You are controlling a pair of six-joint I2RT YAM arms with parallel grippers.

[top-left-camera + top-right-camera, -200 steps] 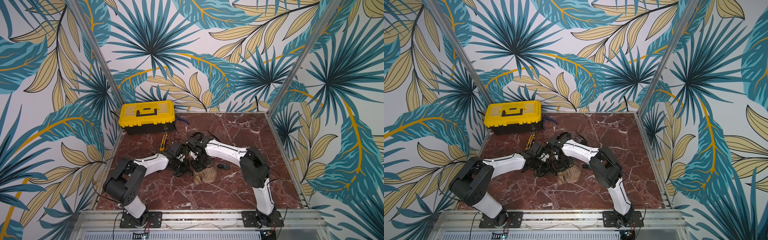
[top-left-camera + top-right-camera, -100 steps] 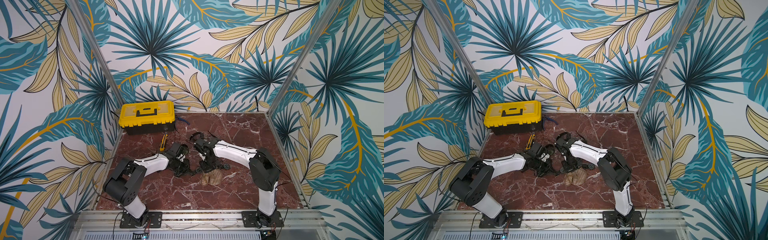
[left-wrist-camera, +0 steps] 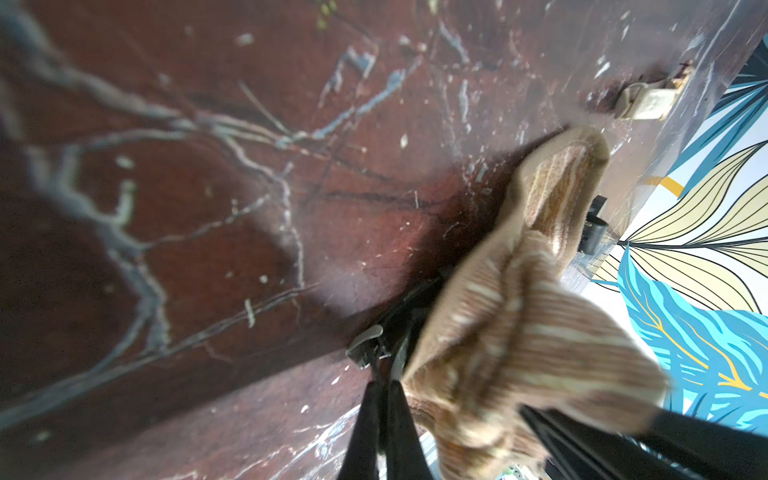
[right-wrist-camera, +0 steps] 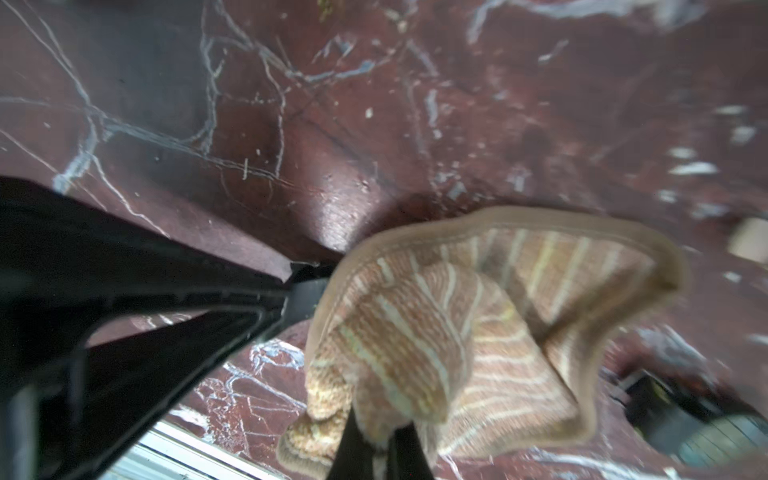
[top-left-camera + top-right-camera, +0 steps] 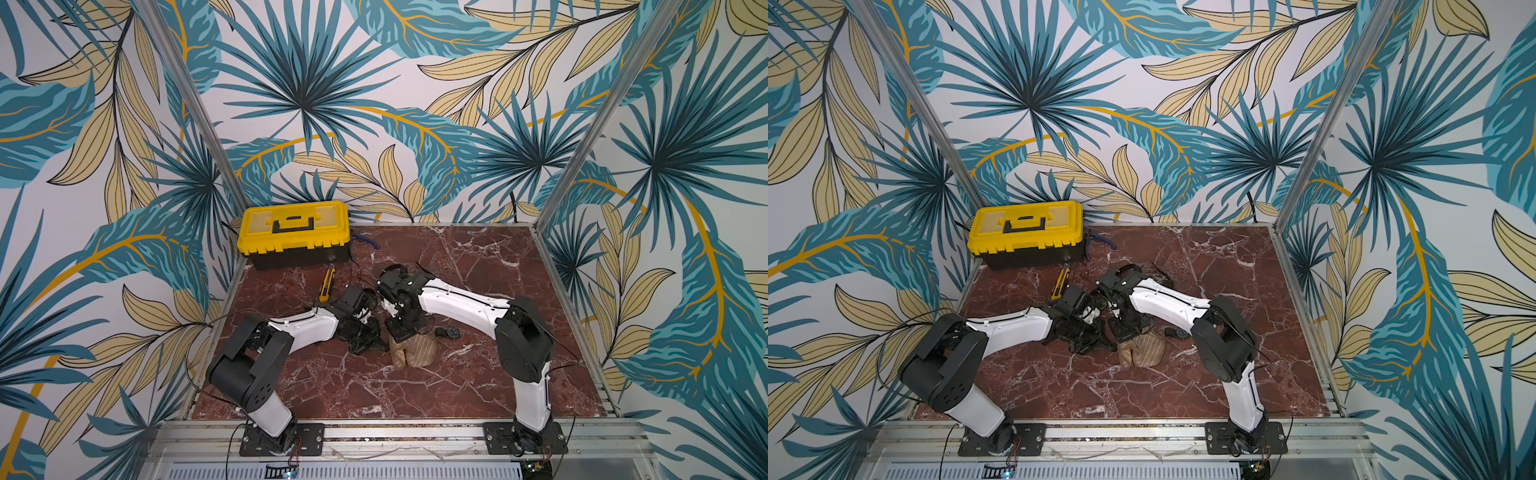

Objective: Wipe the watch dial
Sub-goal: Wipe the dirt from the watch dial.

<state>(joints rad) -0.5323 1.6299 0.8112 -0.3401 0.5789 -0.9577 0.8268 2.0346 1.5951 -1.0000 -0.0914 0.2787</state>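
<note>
In both top views the striped cloth (image 5: 415, 353) lay bunched on the marble table (image 5: 478, 270). The right gripper (image 5: 402, 332) stood on the cloth's far edge, and the left gripper (image 5: 363, 338) was just beside the cloth, on the side toward the yellow toolbox (image 5: 293, 232). Both looked closed, though what the left one pinched was only a dark tangle from up there. A small dark round thing (image 5: 451, 332) sat near the cloth's opposite side, too small to identify. In the left wrist view the left gripper (image 3: 384, 399) had its jaws shut on a black strap (image 3: 405, 316) with a metal buckle (image 3: 365, 345). I took this for the watch. The cloth (image 3: 519, 332) draped against the strap and hid the dial, so I could not tell which way the dial faced. In the right wrist view the right gripper (image 4: 376, 440) was clamped on a fold of the cloth (image 4: 457, 311), with the rest flaring loose. The watch was probably light, with a floppy strap and a hard, slick, scratch-prone face. It seemed best pinned by the strap close to the case, so the dial could not swing away under the soft, limp cloth.
</note>
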